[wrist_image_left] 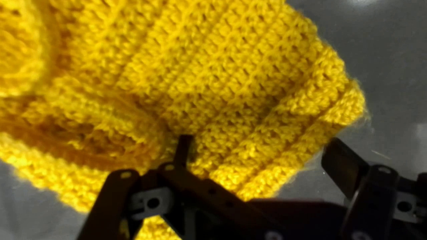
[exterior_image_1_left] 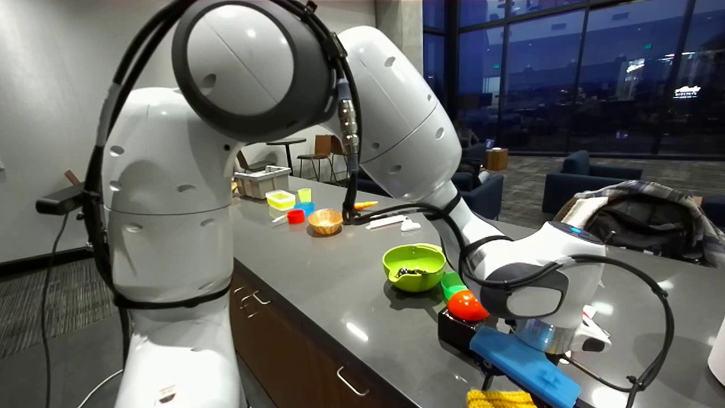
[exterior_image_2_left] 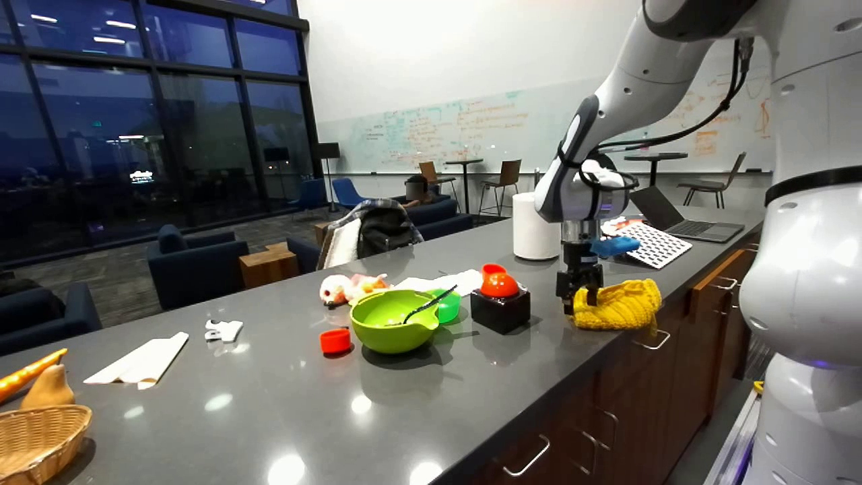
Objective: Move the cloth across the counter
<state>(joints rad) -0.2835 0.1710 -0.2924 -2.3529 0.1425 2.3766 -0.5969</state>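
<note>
The yellow cloth [exterior_image_2_left: 623, 306] lies bunched near the front edge of the grey counter [exterior_image_2_left: 269, 411]. It fills much of the wrist view [wrist_image_left: 227, 76]; only a bit shows at the bottom of an exterior view [exterior_image_1_left: 501, 400]. My gripper [exterior_image_2_left: 580, 304] points down at the cloth's end. In the wrist view the gripper [wrist_image_left: 259, 141] is open, with a section of cloth between its fingers. The left finger is over the cloth, the right one just off its edge. I cannot tell whether the fingers touch the cloth. The thin trailing strip is not clearly visible.
A black box [exterior_image_2_left: 500, 310] with a red dome stands beside the gripper. Near it are a green bowl [exterior_image_2_left: 394, 323] with a dark utensil, a green cup [exterior_image_2_left: 448, 307] and a red cup [exterior_image_2_left: 335, 341]. A paper roll [exterior_image_2_left: 535, 229] and laptop [exterior_image_2_left: 700, 222] stand farther along.
</note>
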